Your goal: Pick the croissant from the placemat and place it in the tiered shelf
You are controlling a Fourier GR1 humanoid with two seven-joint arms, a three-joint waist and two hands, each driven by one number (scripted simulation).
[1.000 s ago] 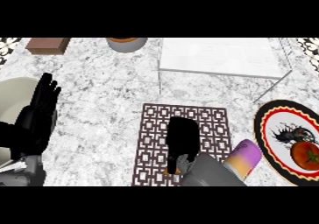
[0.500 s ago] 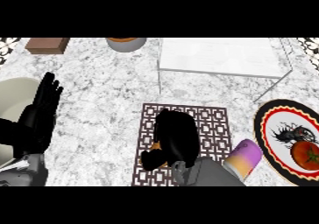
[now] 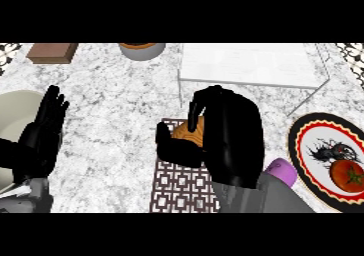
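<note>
A golden-brown croissant shows only as a small patch between the thumb and curled fingers of my right hand, which is shut on it above the far end of the patterned placemat. Most of the croissant is hidden by the hand. The white tiered shelf stands just beyond the hand, at the back right of the counter. My left hand rests open at the left edge, fingers up, away from all of this.
A decorated plate with a tomato lies at the right. A pale bowl sits behind my left hand. At the back stand a grey pot and a brown block.
My right hand has closed round the croissant and moved forward over the mat toward the shelf, looming larger. The left hand has stayed put.
</note>
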